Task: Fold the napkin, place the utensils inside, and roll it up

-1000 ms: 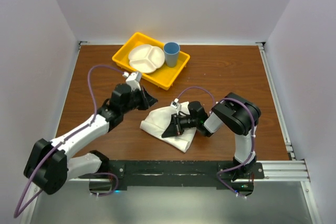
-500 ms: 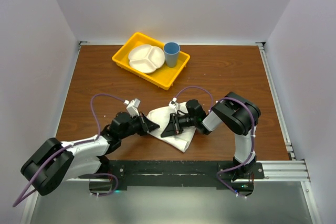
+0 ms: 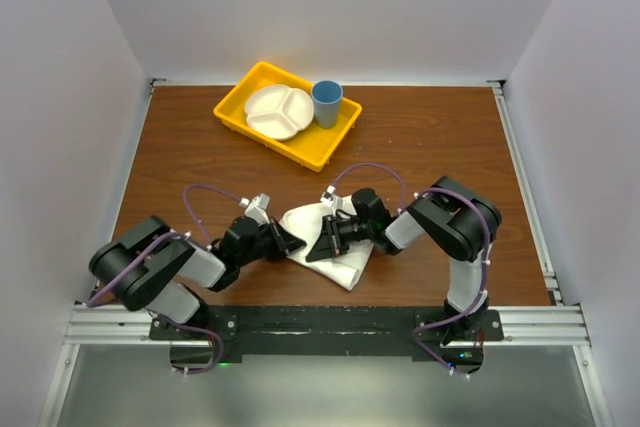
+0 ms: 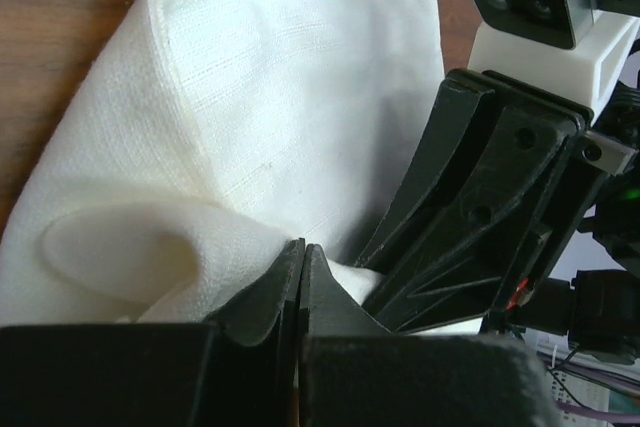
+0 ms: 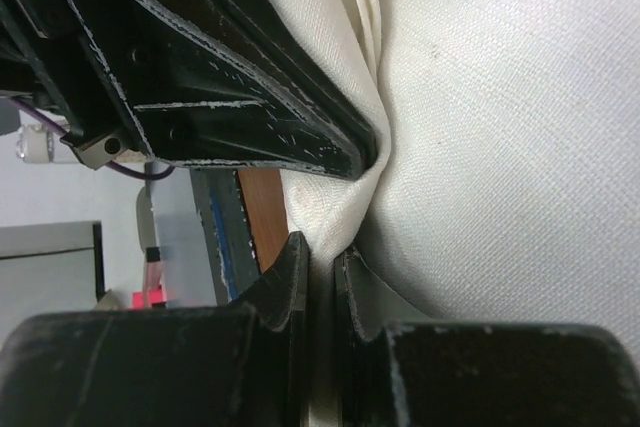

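The white napkin (image 3: pixel 345 265) lies folded in a bundle near the table's front middle. It fills the left wrist view (image 4: pixel 280 97) and the right wrist view (image 5: pixel 500 147). My left gripper (image 3: pixel 290 240) is at the bundle's left edge. Its jaws (image 4: pixel 302 247) are pressed together at a raised fold of cloth. My right gripper (image 3: pixel 322 245) faces it from the right, shut with a pinch of napkin between its jaws (image 5: pixel 322 247). Its fingers (image 4: pixel 470 217) nearly touch the left gripper. The knife is hidden.
A yellow tray (image 3: pixel 330 147) stands at the back of the table, holding a white divided plate (image 3: pixel 278 110) and a blue cup (image 3: pixel 326 102). A black rail (image 3: pixel 320 322) runs along the table's near edge, close to the napkin.
My left gripper has come down from near the tray to the napkin's left edge, and its arm has folded back. The right gripper has stayed on the napkin.
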